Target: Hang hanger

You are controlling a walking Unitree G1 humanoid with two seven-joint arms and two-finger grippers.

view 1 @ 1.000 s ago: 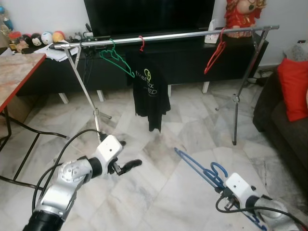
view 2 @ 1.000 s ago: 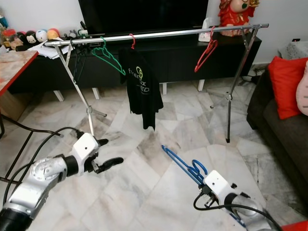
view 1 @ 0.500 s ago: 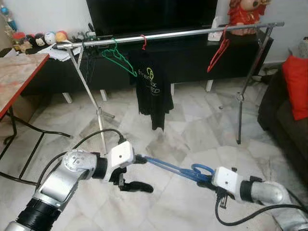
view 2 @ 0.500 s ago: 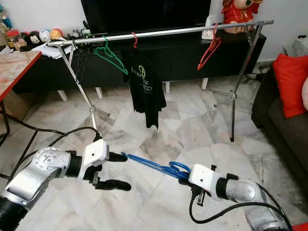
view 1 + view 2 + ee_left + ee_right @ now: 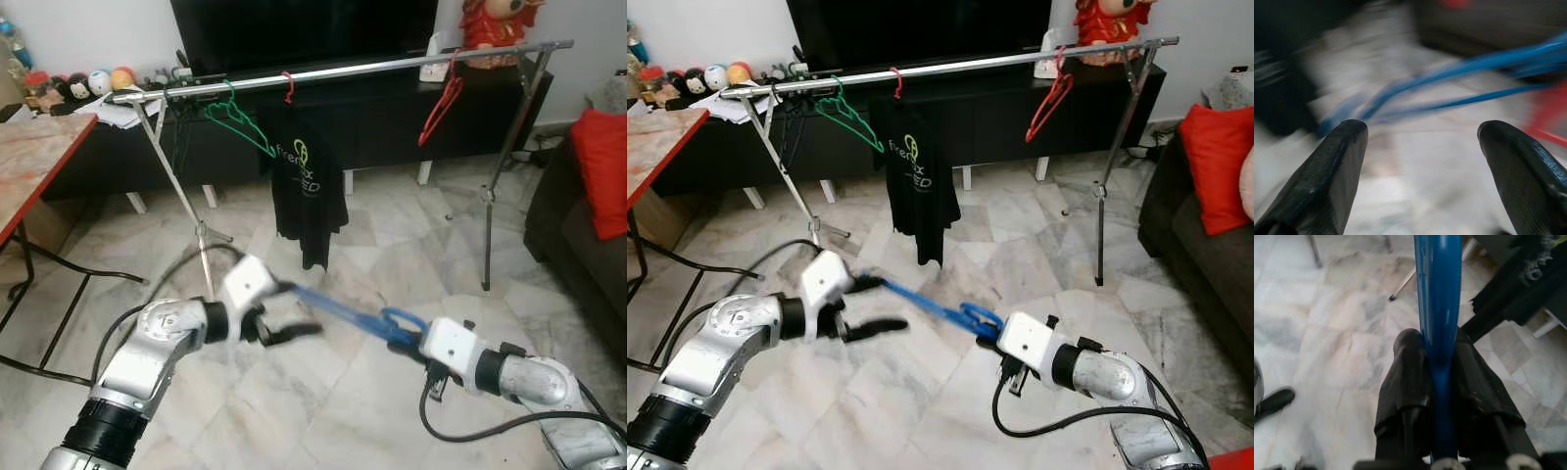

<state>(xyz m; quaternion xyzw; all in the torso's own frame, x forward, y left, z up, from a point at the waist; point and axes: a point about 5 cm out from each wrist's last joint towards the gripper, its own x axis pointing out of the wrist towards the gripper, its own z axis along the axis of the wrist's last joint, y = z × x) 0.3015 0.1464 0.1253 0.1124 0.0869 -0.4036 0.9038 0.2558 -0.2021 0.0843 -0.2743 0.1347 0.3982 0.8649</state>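
My right gripper [image 5: 416, 338] is shut on a blue hanger [image 5: 338, 309] near its hook, low over the marble floor; the right wrist view has both black fingers [image 5: 1408, 367] pressed against the blue bar [image 5: 1437, 284]. The hanger's far end reaches my left gripper [image 5: 292, 311], which is open with the blurred blue hanger [image 5: 1459, 63] just beyond its fingertips. Behind stands a metal clothes rail [image 5: 372, 69] carrying a green hanger [image 5: 240, 122], a black T-shirt [image 5: 309, 186] on a red hanger, and a bare red hanger [image 5: 438, 103].
The rail's crossed legs [image 5: 201, 235] and right post [image 5: 487, 206] stand on the floor ahead. A red-edged table [image 5: 29, 157] is at the left, a dark sofa with a red cushion [image 5: 600, 166] at the right, a black TV console [image 5: 392, 122] behind.
The right gripper has swung the blue hanger leftward and upward. The left gripper has risen and turned, and the hanger's end has come to the tip of one of its open fingers.
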